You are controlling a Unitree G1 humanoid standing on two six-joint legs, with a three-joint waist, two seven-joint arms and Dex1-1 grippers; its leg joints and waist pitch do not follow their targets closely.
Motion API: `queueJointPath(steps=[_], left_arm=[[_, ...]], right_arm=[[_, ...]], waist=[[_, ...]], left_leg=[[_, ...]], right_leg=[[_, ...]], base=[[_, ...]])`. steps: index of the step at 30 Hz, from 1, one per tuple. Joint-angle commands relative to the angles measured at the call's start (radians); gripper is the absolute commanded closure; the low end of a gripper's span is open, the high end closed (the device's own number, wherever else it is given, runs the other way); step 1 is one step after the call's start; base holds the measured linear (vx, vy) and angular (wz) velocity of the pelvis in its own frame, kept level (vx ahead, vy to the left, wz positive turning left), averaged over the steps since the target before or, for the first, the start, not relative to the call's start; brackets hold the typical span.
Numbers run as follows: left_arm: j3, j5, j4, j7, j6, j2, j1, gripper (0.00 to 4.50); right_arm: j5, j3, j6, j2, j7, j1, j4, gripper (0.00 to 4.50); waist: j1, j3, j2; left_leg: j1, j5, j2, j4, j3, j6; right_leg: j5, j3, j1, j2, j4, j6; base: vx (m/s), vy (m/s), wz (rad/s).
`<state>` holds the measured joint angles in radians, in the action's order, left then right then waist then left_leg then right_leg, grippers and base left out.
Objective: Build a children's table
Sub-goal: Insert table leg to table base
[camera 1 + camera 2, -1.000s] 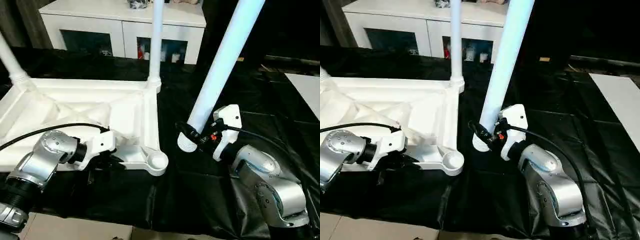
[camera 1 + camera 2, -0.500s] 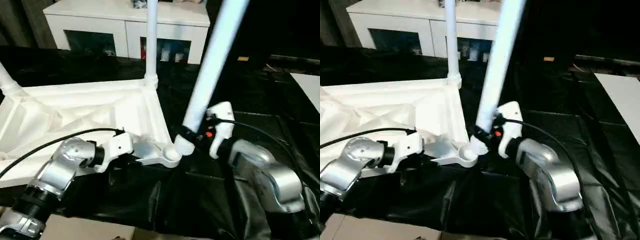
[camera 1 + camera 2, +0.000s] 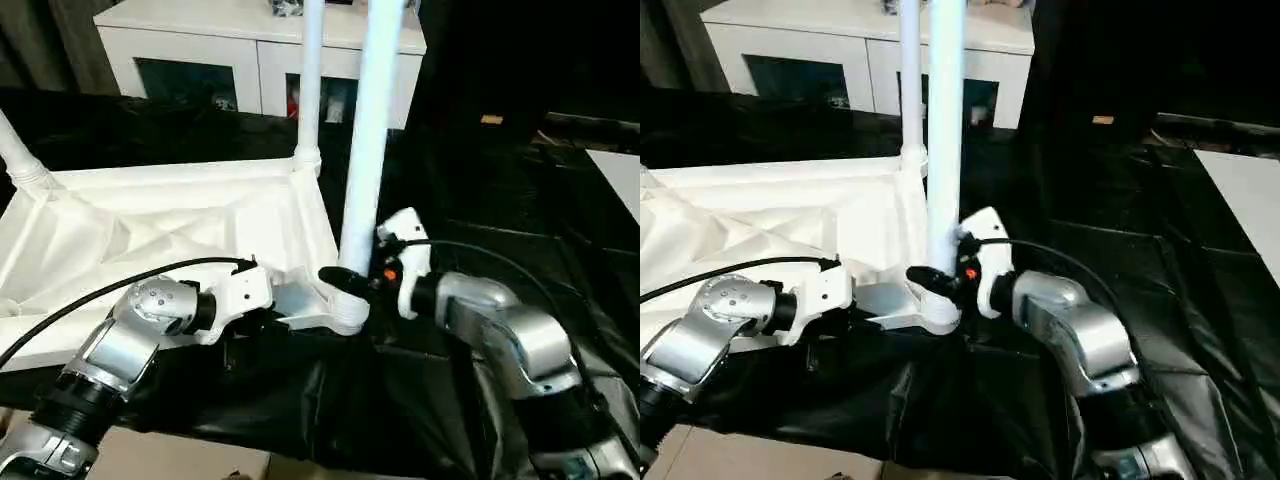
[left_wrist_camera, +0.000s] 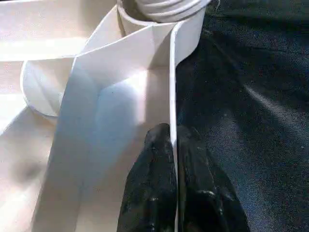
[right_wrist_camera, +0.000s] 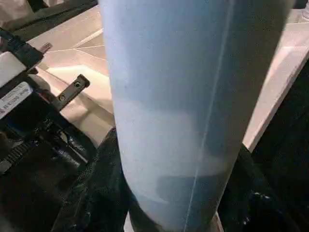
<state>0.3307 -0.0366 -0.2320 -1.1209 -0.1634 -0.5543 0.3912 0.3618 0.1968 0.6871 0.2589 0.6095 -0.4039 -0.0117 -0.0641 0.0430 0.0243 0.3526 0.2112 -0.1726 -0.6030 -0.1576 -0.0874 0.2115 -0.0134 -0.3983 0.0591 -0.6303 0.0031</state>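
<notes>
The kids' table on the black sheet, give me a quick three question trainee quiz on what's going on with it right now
1. True or false: the tabletop lies with its ribbed underside up.
2. The right gripper is shut on: A) a cable, B) a leg, C) the black sheet?
3. What part of the table does the left gripper pinch?

Key
1. True.
2. B; the leg's lower end sits at the near corner socket.
3. The thin edge wall of the tabletop, beside that socket.

Head pair high, facing down-forward; wrist views close on corner socket [image 4: 159,14].
</notes>
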Motion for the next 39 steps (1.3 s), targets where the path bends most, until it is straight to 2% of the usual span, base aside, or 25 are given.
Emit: queueJointPath(steps=[1,7,10,15,18,19,21,23,26,27,30,31,32,33,35,37,39], left_arm=[[0.021,0.004,0.014,0.016,0.000,0.023,-0.009,4.50],[0.019,0.000,0.018,0.011,-0.002,0.019,-0.012,4.50],[0.017,-0.004,0.014,0.015,0.000,0.018,-0.010,4.50],[0.009,-0.001,0.012,0.025,0.001,0.021,-0.011,4.50],[0.002,0.002,0.011,0.032,0.000,0.025,-0.013,4.50],[0.001,0.002,0.010,0.035,0.001,0.027,-0.012,4.50],[-0.002,0.004,0.007,0.036,0.000,0.029,-0.011,4.50],[-0.004,0.006,0.006,0.037,-0.002,0.031,-0.010,4.50],[-0.006,0.004,0.001,0.041,0.002,0.033,-0.008,4.50],[-0.007,0.004,0.000,0.042,0.002,0.033,-0.007,4.50],[-0.007,0.005,0.003,0.041,0.000,0.034,-0.006,4.50],[-0.007,0.004,0.000,0.041,0.001,0.034,-0.004,4.50],[-0.007,0.003,-0.001,0.041,0.002,0.034,-0.002,4.50],[-0.007,0.003,-0.002,0.041,0.002,0.034,-0.002,4.50],[-0.010,0.002,-0.007,0.040,0.005,0.033,0.002,4.50],[-0.010,0.000,-0.011,0.040,0.005,0.033,0.005,4.50],[-0.010,0.000,-0.011,0.040,0.004,0.031,0.006,4.50]], right_arm=[[-0.015,0.004,-0.020,0.000,0.001,-0.014,0.022,2.64],[-0.029,-0.014,-0.081,-0.033,-0.010,-0.042,0.124,2.64],[-0.008,-0.032,-0.095,-0.052,0.003,-0.041,0.158,2.64],[0.045,-0.079,-0.113,-0.080,0.028,-0.003,0.163,2.64],[0.059,-0.095,-0.153,-0.096,0.032,0.036,0.158,2.64],[0.056,-0.101,-0.184,-0.106,0.038,0.057,0.162,2.64],[0.046,-0.105,-0.237,-0.124,0.036,0.093,0.169,2.64],[0.025,-0.103,-0.317,-0.138,0.037,0.130,0.185,2.64],[-0.017,-0.097,-0.426,-0.153,0.019,0.166,0.226,2.64],[-0.043,-0.095,-0.484,-0.159,0.006,0.178,0.245,2.64],[-0.082,-0.097,-0.577,-0.170,-0.022,0.202,0.288,2.64],[-0.100,-0.095,-0.613,-0.172,-0.031,0.207,0.306,2.64],[-0.122,-0.091,-0.652,-0.172,-0.045,0.214,0.323,2.64],[-0.123,-0.091,-0.654,-0.172,-0.046,0.215,0.324,2.64],[-0.157,-0.088,-0.736,-0.180,-0.075,0.234,0.353,2.65],[-0.173,-0.088,-0.779,-0.185,-0.086,0.242,0.372,2.65],[-0.173,-0.088,-0.782,-0.188,-0.080,0.243,0.383,2.65]], waist=[[0.001,-0.052,0.005],[0.004,-0.051,0.006],[0.006,-0.050,0.006],[0.004,-0.052,0.006],[0.002,-0.052,0.005],[0.002,-0.052,0.005],[0.002,-0.052,-0.003],[0.003,-0.050,0.002],[0.005,-0.048,-0.007],[0.007,-0.047,-0.004],[0.008,-0.045,-0.004],[0.009,-0.045,-0.012],[0.010,-0.046,-0.009],[0.012,-0.045,-0.006],[0.010,-0.045,-0.009],[0.011,-0.044,-0.010],[0.013,-0.043,-0.010]], left_leg=[[0.001,0.087,-0.041,0.076,0.001,0.012],[0.001,0.105,-0.042,0.078,0.002,0.012],[0.000,0.119,-0.042,0.079,0.002,0.009],[0.000,0.113,-0.043,0.079,0.002,0.014],[0.000,0.118,-0.043,0.079,0.001,0.016],[0.001,0.118,-0.044,0.080,0.002,0.016],[0.000,0.132,-0.044,0.080,0.002,0.014],[0.001,0.150,-0.045,0.083,0.003,0.010],[-0.001,0.181,-0.044,0.085,0.005,0.005],[-0.001,0.191,-0.045,0.087,0.005,0.004],[0.000,0.216,-0.046,0.090,0.006,-0.002],[-0.001,0.225,-0.045,0.091,0.008,-0.002],[-0.002,0.230,-0.046,0.091,0.007,-0.001],[0.001,0.229,-0.045,0.090,0.007,0.000],[0.001,0.235,-0.046,0.091,0.007,0.003],[0.001,0.239,-0.045,0.093,0.008,0.004],[0.000,0.256,-0.046,0.095,0.009,0.004]], right_leg=[[0.054,0.037,0.048,0.066,0.063,-0.210],[0.075,0.037,0.047,0.066,0.065,-0.212],[0.090,0.037,0.046,0.066,0.067,-0.210],[0.071,0.037,0.047,0.066,0.065,-0.216],[0.074,0.037,0.046,0.067,0.068,-0.215],[0.074,0.037,0.047,0.068,0.067,-0.215],[0.085,0.037,0.044,0.068,0.068,-0.216],[0.104,0.037,0.045,0.068,0.071,-0.213],[0.139,0.038,0.041,0.068,0.075,-0.212],[0.148,0.038,0.040,0.067,0.077,-0.209],[0.185,0.038,0.038,0.068,0.080,-0.203],[0.200,0.039,0.039,0.068,0.080,-0.200],[0.199,0.039,0.037,0.067,0.083,-0.201],[0.198,0.039,0.038,0.066,0.083,-0.200],[0.209,0.041,0.037,0.068,0.085,-0.194],[0.213,0.040,0.037,0.066,0.085,-0.191],[0.229,0.040,0.036,0.065,0.087,-0.190]], base=[[0.000,0.000,0.00],[0.000,0.000,0.00],[0.000,0.000,0.00],[0.000,0.000,0.00],[0.000,0.000,0.00],[0.000,0.000,0.00],[0.000,0.000,0.00],[0.000,0.000,0.00],[0.000,0.000,0.00],[0.000,0.000,0.00],[0.000,0.000,0.00],[0.000,0.000,0.00],[0.000,0.000,0.00],[0.000,0.000,0.00],[0.000,0.000,0.00],[0.000,0.000,0.00],[0.000,0.000,0.00]])
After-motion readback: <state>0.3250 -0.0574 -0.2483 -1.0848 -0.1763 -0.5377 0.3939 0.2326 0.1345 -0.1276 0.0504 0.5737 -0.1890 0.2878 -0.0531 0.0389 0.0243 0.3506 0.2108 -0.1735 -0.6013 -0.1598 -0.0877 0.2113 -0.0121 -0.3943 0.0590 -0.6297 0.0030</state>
